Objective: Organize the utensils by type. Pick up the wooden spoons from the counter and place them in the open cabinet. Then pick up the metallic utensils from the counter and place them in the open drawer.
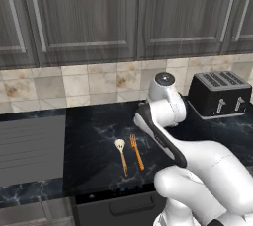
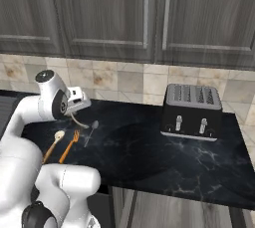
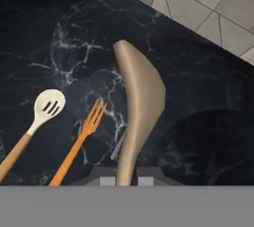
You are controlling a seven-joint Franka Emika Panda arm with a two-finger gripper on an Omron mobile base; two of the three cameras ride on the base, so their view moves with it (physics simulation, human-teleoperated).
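While jaws grip curved wooden spoon (image 3: 140,102), aloft.

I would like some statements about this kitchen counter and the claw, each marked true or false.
1. The claw is shut on a wooden spoon. True.
2. A slotted spoon and an orange fork lie side by side on the counter. True.
3. The toaster is white. False: it is black with a metallic top.
4. A grey metallic spoon lies on the counter near the fork. True.
5. The upper cabinets above the counter stand open. False: the doors seen here are closed.
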